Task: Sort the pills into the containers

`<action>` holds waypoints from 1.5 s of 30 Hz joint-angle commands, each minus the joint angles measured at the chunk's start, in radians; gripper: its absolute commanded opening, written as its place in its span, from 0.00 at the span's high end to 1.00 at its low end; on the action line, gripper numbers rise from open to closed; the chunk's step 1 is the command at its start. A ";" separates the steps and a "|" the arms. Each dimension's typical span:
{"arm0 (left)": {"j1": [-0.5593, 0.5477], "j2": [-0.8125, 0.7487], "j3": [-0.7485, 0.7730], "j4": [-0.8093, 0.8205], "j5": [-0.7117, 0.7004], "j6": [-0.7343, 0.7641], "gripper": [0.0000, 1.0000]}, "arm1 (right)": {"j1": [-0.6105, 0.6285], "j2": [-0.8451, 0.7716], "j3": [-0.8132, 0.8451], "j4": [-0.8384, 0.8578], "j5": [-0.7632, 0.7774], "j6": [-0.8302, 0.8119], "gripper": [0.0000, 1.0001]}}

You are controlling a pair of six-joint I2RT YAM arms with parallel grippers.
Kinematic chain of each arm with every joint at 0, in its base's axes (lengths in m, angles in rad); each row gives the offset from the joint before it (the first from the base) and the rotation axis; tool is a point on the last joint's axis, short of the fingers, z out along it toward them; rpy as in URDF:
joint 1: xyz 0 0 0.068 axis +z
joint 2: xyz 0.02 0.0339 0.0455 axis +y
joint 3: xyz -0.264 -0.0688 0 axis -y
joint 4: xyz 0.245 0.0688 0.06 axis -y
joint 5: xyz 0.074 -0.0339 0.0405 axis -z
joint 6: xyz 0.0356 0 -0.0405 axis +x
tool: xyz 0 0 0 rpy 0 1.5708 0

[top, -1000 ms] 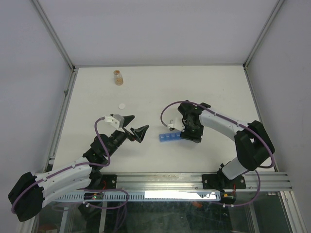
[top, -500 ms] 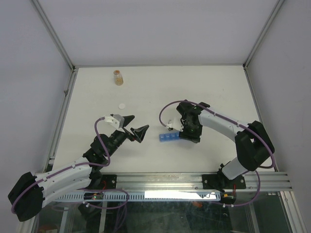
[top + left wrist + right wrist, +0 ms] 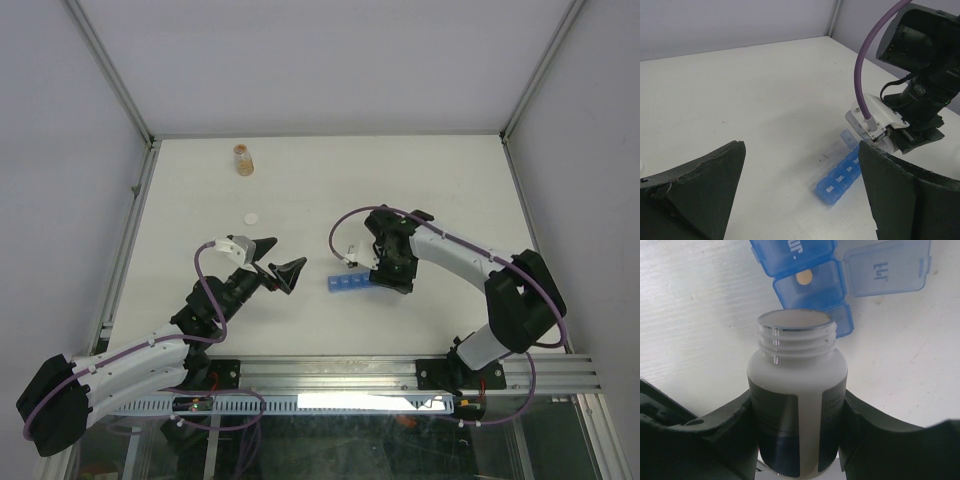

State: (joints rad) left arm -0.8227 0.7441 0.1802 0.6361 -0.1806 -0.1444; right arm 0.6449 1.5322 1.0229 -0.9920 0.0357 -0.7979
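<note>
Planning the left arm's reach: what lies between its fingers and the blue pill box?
Only bare table between the left fingers and the pill box; the top and left wrist views show it.

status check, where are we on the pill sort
Left gripper open, empty, off to the side. Right gripper shut on white bottle, mouth tipped toward containers. One compartment open, one pill inside. Nothing blocking.
</note>
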 commanded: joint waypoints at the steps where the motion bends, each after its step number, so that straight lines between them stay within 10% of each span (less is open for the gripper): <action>1: 0.012 -0.013 -0.009 0.051 0.019 0.001 0.01 | 0.009 -0.061 -0.011 0.059 0.008 0.011 1.00; 32: 0.016 -0.008 -0.007 0.051 0.030 0.001 0.01 | -0.019 -0.096 -0.057 0.094 0.007 -0.016 1.00; 45: 0.019 -0.006 0.003 0.034 0.026 0.004 0.01 | -0.154 -0.246 0.092 0.080 -0.339 0.022 1.00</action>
State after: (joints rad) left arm -0.8158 0.7444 0.1802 0.6357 -0.1722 -0.1444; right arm 0.5369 1.4212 0.9844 -0.9485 -0.1303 -0.7990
